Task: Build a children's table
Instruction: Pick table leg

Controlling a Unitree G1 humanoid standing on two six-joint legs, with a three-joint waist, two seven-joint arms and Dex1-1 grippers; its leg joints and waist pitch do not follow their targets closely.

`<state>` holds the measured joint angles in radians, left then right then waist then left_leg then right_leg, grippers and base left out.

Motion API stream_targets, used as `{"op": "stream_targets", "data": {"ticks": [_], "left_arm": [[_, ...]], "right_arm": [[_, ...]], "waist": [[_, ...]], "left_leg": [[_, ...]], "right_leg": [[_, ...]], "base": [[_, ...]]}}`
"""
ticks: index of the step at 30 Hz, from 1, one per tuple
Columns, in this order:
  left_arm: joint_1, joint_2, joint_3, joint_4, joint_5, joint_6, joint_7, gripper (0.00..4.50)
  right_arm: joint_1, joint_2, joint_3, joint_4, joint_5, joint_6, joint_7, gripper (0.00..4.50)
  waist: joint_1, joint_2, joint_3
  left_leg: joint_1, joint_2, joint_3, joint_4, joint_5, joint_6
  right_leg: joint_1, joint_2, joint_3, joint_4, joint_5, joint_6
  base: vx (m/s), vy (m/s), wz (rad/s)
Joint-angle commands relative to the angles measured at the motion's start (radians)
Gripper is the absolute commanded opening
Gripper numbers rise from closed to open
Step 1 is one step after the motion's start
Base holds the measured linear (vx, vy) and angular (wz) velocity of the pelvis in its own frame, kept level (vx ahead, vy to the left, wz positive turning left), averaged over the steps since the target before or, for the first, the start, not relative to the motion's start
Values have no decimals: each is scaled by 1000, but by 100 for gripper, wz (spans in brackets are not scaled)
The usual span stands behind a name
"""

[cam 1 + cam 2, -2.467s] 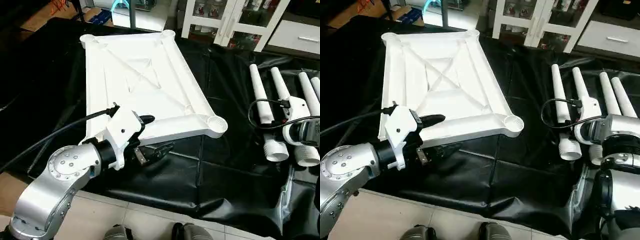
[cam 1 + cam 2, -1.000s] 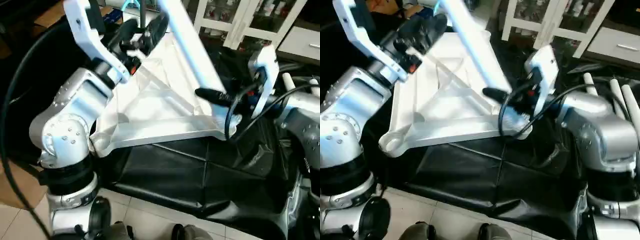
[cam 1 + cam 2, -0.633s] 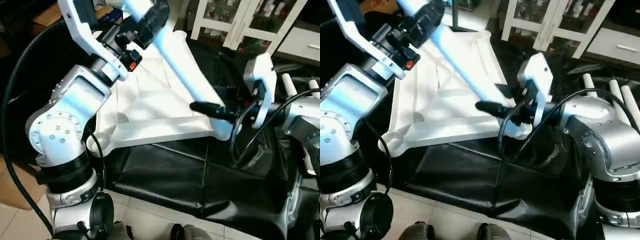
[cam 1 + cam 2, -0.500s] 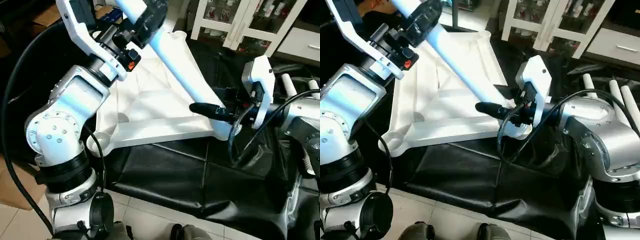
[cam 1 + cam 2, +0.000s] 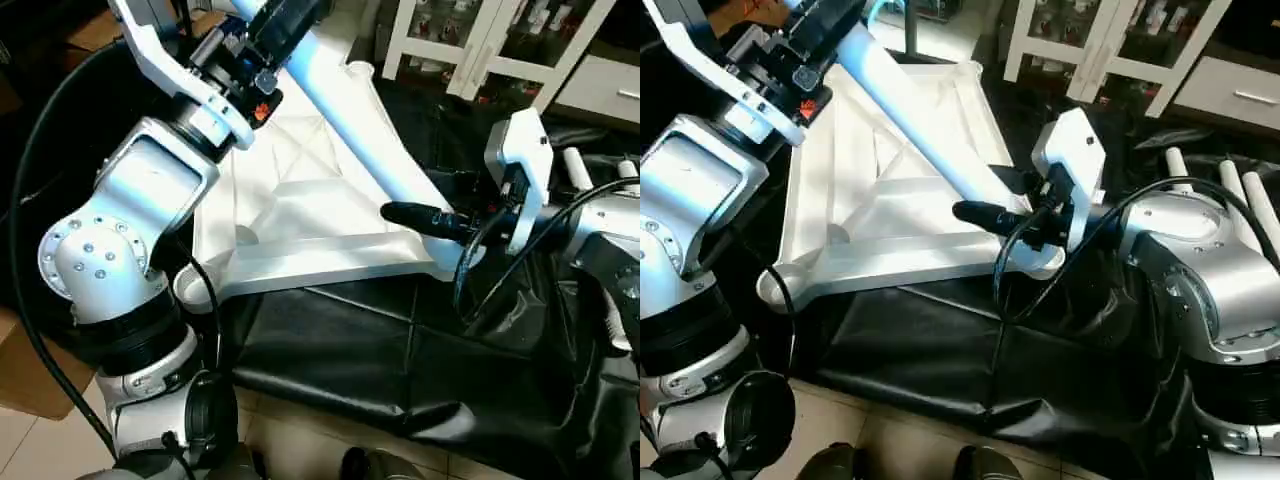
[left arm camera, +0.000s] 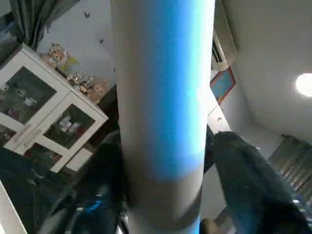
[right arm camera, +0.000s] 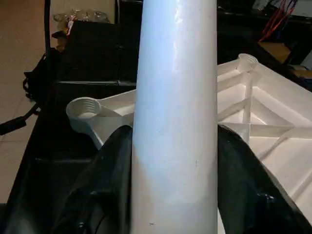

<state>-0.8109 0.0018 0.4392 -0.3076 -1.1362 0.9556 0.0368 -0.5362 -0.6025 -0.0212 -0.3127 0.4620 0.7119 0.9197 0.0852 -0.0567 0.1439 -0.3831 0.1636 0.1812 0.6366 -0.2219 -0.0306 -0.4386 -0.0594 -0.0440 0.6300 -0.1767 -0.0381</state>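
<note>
On the black-draped work table (image 5: pixel 940 340), the tabletop (image 5: pixel 875 200) lies upside down w/ its X ribs up, and one tube leg (image 5: pixel 930 135) slants across it from upper left down to the near right corner socket (image 5: pixel 1040 262). More legs (image 5: pixel 1230 195) lie on the cloth off to the robot's right, well apart from the tabletop.

The right gripper (image 5: pixel 1002 205) is clamped on the leg's lower end, just above that socket; its wrist view shows black fingers (image 7: pixel 105 180) on both sides of the tube (image 7: pixel 175 117). The left gripper (image 5: pixel 285 20) is up at the top end, and in its wrist view the fingers (image 6: pixel 243 180) flank the tube (image 6: pixel 163 97) closely, but tbh it's hard to say if they're squeezing yet or just cupping it, so cannot tell there.

Handling-wise, imo: hollow plastic tube, prob light and stiff, but smooth and glossy, so it could slip or spin in the jaws. The near left socket (image 7: pixel 84 109) looks threaded, so the leg likely has to be twisted in. Best hold is low by the socket for aim, w/ the 2nd grip high to steady the lean. The tabletop is prob light too and might skid on the cloth if pushed sideways.
</note>
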Motion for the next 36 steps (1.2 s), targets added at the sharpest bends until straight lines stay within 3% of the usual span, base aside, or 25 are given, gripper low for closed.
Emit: {"op": "stream_targets", "data": {"ticks": [1, 9, 11, 21, 22, 23, 26, 30, 31, 32, 33, 36], "left_arm": [[-4, 9, -9, -3, -37, 10, 20, 261], [2, 26, -19, -1, -74, 6, 43, 207], [3, 29, -20, 3, -84, -1, 58, 175], [3, 39, -33, 16, -92, -16, 71, 162], [2, 40, -34, 17, -93, -17, 71, 162], [-1, 42, -33, 20, -87, -25, 72, 162], [-9, 52, -35, 25, -74, -43, 69, 162], [-13, 58, -35, 27, -65, -57, 62, 162], [-12, 64, -39, 25, -56, -62, 63, 162], [-14, 84, -37, 38, -35, -72, 58, 162], [-14, 84, -37, 38, -35, -72, 58, 162], [-19, 126, -26, 71, -14, -85, 42, 162]], "right_arm": [[-5, -14, 4, -12, -2, -17, -9, 186], [-6, -14, 6, -9, -8, -29, -16, 186], [-5, -14, 6, -8, -9, -33, -18, 186], [6, -18, 1, -12, -12, -45, -25, 185], [7, -17, 0, -13, -11, -44, -26, 241], [6, -13, -2, -10, -7, -40, -31, 255], [7, -9, -10, -8, 1, -33, -40, 257], [8, 0, -36, -12, 25, -15, -53, 300], [8, 3, -49, -16, 40, -7, -56, 300], [-2, 14, -125, -21, 116, 37, -72, 322], [-2, 14, -125, -21, 116, 37, -72, 332], [-19, 9, -279, 2, 231, 85, -102, 352]], "waist": [[-4, -14, -89], [-5, -12, -89], [-5, -9, -89], [-6, -9, -89], [-6, -9, -88], [-6, -9, -89], [-7, -6, -88], [-8, -6, -89], [-7, -2, -87], [-8, -3, -86], [-8, -1, -85], [-6, 2, -83]], "left_leg": [[18, 54, -22, -60, 108, 135], [17, 54, -23, -60, 112, 128], [18, 53, -22, -59, 109, 126], [19, 53, -22, -60, 107, 121], [18, 54, -22, -60, 108, 121], [19, 54, -22, -60, 109, 121], [20, 53, -22, -60, 105, 116], [20, 54, -22, -60, 106, 115], [19, 53, -22, -61, 107, 114], [20, 53, -21, -61, 101, 113], [20, 52, -22, -62, 98, 116], [22, 51, -21, -64, 93, 112]], "right_leg": [[68, -74, 52, -55, -87, -222], [69, -72, 51, -53, -83, -213], [68, -73, 51, -54, -87, -213], [70, -71, 52, -53, -70, -216], [70, -71, 52, -53, -67, -218], [70, -72, 52, -52, -65, -218], [69, -70, 52, -53, -68, -216], [70, -71, 52, -52, -53, -219], [69, -71, 53, -52, -51, -221], [70, -70, 52, -53, -54, -221], [70, -69, 53, -54, -55, -221], [68, -66, 51, -56, -64, -214]], "base": [[0, 0, 0], [0, 0, 0], [0, 0, 0], [0, 0, 0], [0, 0, 0], [0, 0, 0], [0, 0, 0], [0, 0, 0], [0, 0, 0], [0, 0, 0], [0, 0, 0], [0, 0, 0]]}}
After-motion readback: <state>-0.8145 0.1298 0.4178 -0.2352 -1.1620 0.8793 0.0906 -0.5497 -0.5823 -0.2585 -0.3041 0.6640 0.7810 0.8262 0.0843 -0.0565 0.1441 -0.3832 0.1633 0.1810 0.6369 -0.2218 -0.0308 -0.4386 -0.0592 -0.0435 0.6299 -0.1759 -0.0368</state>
